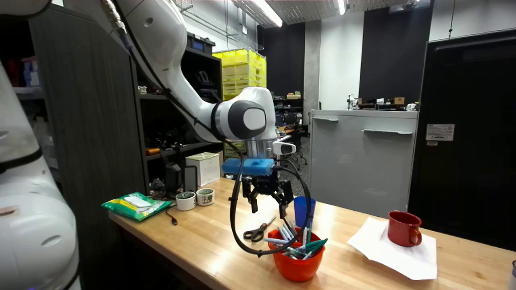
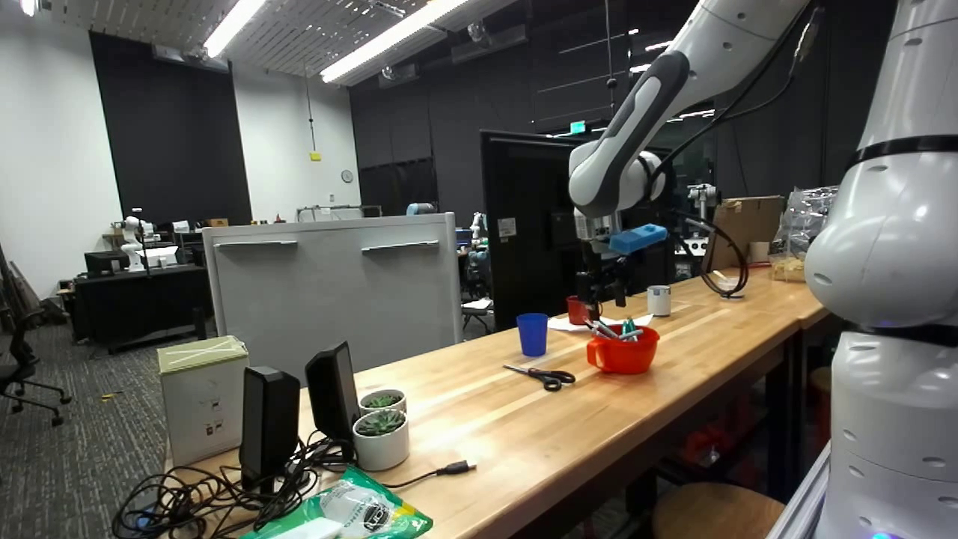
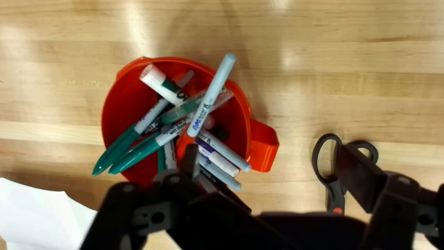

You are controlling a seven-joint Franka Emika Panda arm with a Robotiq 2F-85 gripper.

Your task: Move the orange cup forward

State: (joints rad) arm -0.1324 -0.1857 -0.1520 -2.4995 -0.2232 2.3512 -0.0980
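Note:
The orange cup is a wide red-orange bowl (image 1: 298,269) standing upright on the wooden table, full of markers. It also shows in an exterior view (image 2: 627,359) with a handle on its side, and in the wrist view (image 3: 239,130). Several green, grey and white markers (image 3: 211,93) stick out over its rim. My gripper (image 1: 268,210) is open and empty, above the table beside the cup. In the wrist view the gripper (image 3: 269,156) has one finger over the cup's near edge and markers, the other over the scissors. Part of the cup's rim is hidden behind that first finger.
Black scissors (image 3: 333,187) lie near the cup's handle. A blue cup (image 2: 532,335) stands behind them. A dark red mug (image 1: 403,231) stands on white paper (image 1: 421,257). A white can (image 2: 658,301), potted plants (image 2: 380,442), speakers (image 2: 333,389) and a green packet (image 1: 141,207) are farther off.

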